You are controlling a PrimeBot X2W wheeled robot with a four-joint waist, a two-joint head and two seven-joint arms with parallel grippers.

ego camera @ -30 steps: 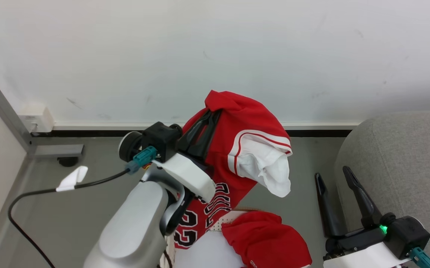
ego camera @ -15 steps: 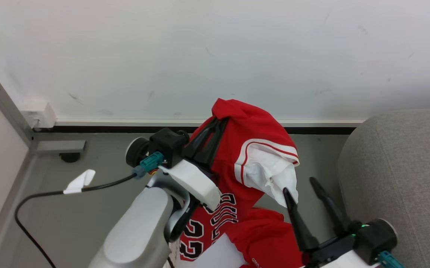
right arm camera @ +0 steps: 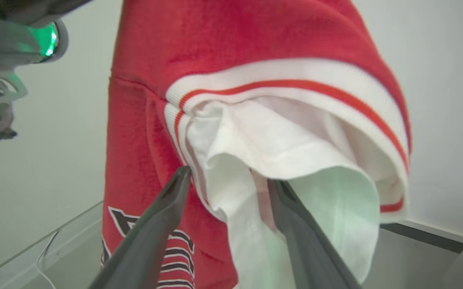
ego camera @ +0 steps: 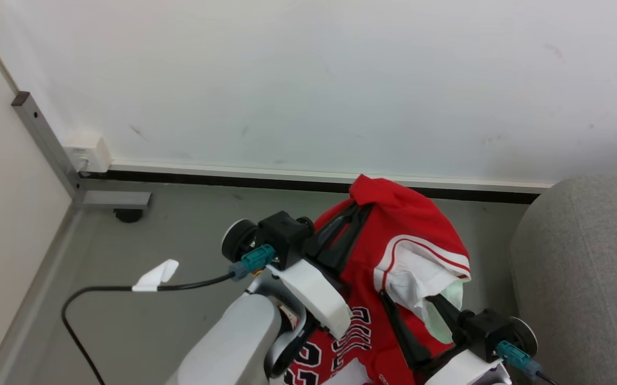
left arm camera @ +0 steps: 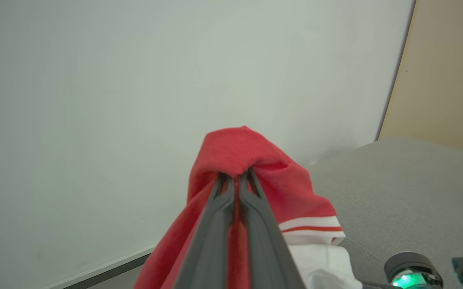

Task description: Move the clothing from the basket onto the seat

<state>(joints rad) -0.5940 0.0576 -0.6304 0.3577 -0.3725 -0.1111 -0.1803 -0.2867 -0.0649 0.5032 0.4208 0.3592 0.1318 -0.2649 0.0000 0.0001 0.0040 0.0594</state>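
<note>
l gripper point(ego camera: 360, 208) pinches jersey point(ego camera: 410, 222); r gripper point(right arm camera: 228, 176) spread

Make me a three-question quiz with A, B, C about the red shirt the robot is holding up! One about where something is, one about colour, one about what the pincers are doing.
1. In the head view, where is the grey seat?
A) far right
B) far left
C) top middle

2. What colour is most of the jersey?
A) blue
B) red
C) yellow

3. What are the left jaws doing?
A) standing wide open
B) pinching the jersey
C) shut on nothing

Answers:
1 A: the seat is at the right edge.
2 B: its cloth is red with white trim.
3 B: the left wrist view shows them closed on a red fold.
</note>
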